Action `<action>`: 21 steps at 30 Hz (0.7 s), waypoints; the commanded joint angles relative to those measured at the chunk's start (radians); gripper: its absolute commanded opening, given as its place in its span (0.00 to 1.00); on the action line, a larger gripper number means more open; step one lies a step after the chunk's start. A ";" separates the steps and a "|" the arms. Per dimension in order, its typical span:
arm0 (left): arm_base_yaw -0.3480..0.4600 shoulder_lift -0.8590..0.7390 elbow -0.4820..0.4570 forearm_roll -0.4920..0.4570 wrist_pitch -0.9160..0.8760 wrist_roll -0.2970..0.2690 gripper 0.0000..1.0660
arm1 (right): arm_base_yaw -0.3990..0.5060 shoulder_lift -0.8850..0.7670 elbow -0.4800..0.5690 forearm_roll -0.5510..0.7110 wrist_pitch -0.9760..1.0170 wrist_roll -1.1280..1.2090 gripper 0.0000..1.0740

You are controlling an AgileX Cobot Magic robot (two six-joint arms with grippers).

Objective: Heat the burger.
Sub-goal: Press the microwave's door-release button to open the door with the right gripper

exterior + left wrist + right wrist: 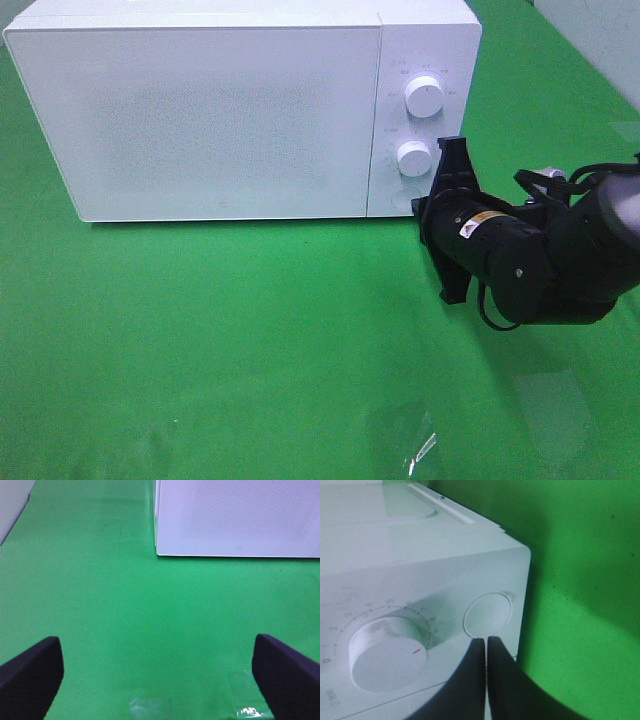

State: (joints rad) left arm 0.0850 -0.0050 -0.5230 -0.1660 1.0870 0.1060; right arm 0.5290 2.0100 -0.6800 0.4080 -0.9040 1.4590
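Note:
The burger is out of view. The white microwave [220,110] stands at the back of the green cloth with its door closed. Its panel has an upper knob [424,97], a lower knob [414,156] and a round button [405,197]. My right gripper [424,206] is shut, and its tips [486,641] sit right at the edge of the round button [487,614], beside the lower knob [387,652]. My left gripper [157,662] is open and empty, high over the cloth, facing the microwave's left front corner [160,550]. It does not show in the exterior view.
Green cloth [200,330] covers the table in front of the microwave. A clear shiny patch of tape or film [420,450] lies on the cloth near the front edge; it also shows in the left wrist view [247,710].

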 commanded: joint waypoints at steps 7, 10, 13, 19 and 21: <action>0.001 -0.006 0.004 -0.008 -0.014 0.002 0.88 | -0.006 0.066 -0.077 -0.019 0.008 0.027 0.00; 0.001 -0.006 0.004 -0.008 -0.014 0.002 0.88 | -0.006 0.072 -0.086 -0.016 0.009 0.027 0.00; 0.001 -0.006 0.004 -0.008 -0.014 0.002 0.88 | -0.018 0.085 -0.106 -0.016 0.016 0.024 0.00; 0.001 -0.006 0.004 -0.008 -0.014 0.002 0.88 | -0.029 0.099 -0.138 -0.009 0.018 0.022 0.00; 0.001 -0.006 0.004 -0.008 -0.014 0.002 0.88 | -0.029 0.103 -0.144 -0.009 0.018 0.022 0.00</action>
State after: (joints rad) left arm 0.0850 -0.0050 -0.5230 -0.1660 1.0870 0.1060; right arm 0.5040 2.1150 -0.8150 0.4060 -0.8870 1.4800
